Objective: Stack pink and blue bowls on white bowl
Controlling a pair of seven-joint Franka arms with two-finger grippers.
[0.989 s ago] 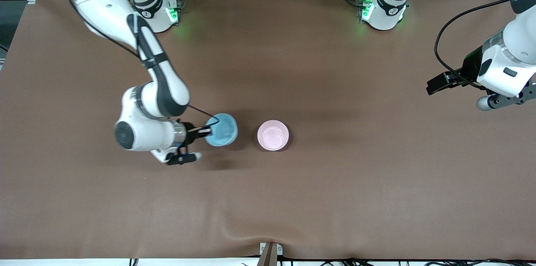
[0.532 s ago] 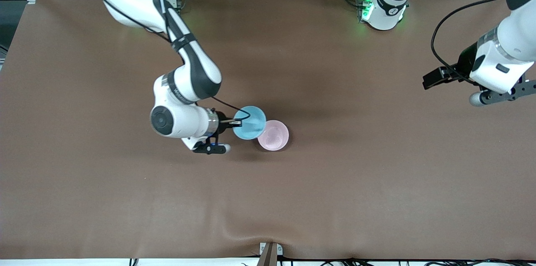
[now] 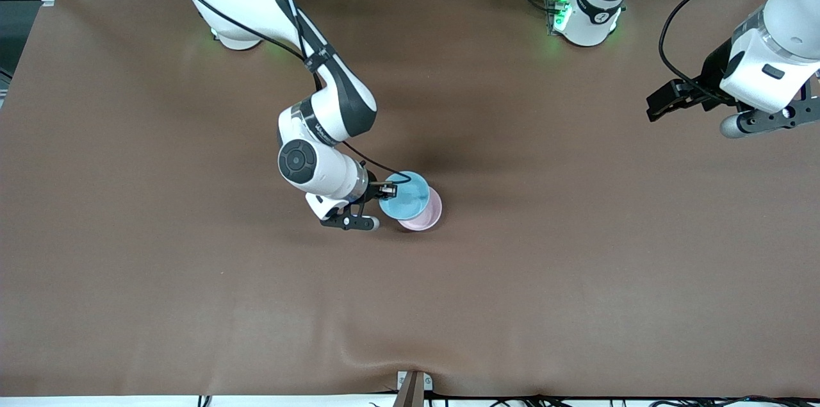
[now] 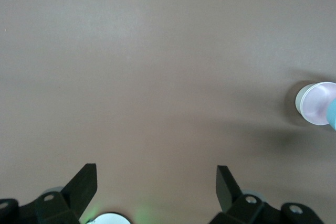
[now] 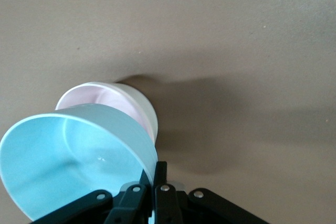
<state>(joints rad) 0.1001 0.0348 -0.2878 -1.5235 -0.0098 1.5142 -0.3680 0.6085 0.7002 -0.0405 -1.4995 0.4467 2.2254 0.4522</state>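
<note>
Your right gripper (image 3: 383, 190) is clamped on the rim of the light sky-blue glossy round bowl (image 3: 404, 196), holding it in the air — tilted, and only partly over the pale pink glossy round bowl (image 3: 428, 215). That pink bowl rests on the brown table (image 3: 544, 266), just past your fingertips and below the blue one; in the right wrist view a white wall shows under the pink rim, so it looks nested in the small white glossy bowl (image 5: 143, 109). Your left gripper (image 3: 762, 124) waits over the left arm's end of the table, fingers (image 4: 82, 183) spread wide and holding nothing — both bowls well apart from it.
</note>
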